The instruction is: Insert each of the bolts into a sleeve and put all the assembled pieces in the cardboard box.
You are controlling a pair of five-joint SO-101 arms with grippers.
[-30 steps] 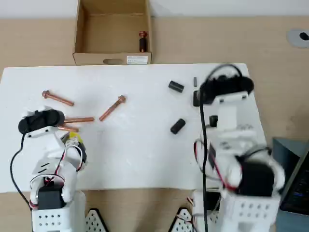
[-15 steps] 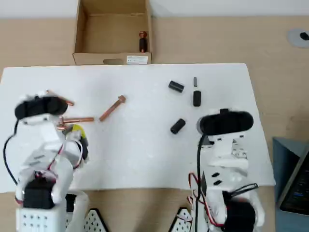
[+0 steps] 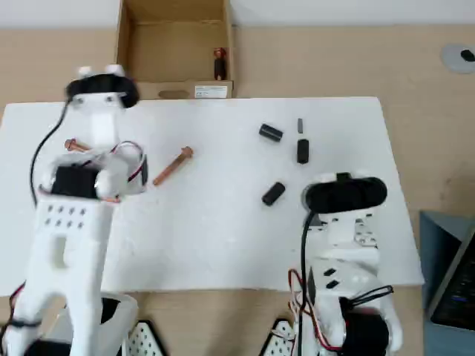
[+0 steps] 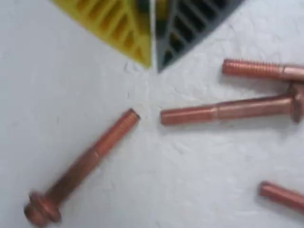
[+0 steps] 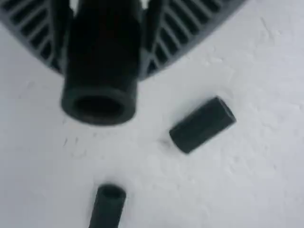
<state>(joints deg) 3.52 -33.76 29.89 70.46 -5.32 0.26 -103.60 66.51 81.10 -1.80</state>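
Observation:
My left gripper [image 4: 153, 64] is shut with nothing in it, its yellow and black tips just above the white mat. Several copper bolts lie under it: one [image 4: 80, 166] aslant, a longer one [image 4: 232, 109] and another [image 4: 263, 69] beside it. In the high view the left arm [image 3: 93, 159] stretches over these bolts; one bolt [image 3: 172, 165] lies apart. My right gripper [image 5: 102, 57] is shut on a black sleeve [image 5: 99, 102], open end showing. Two loose sleeves [image 5: 202, 124] [image 5: 108, 206] lie beyond it. The cardboard box [image 3: 133, 44] holds one assembled piece [image 3: 220, 64].
Three black sleeves [image 3: 271, 133] [image 3: 303, 150] [image 3: 273, 193] lie on the right half of the white mat [image 3: 223, 237], with a small dark pin [image 3: 300, 124] near them. The right arm [image 3: 344, 194] stands at the near right. A dark object [image 3: 449, 282] sits off the mat's right edge.
The left arm has stretched from the near edge out over the bolts. The right arm pulled back from the sleeves toward the near edge, then held still.

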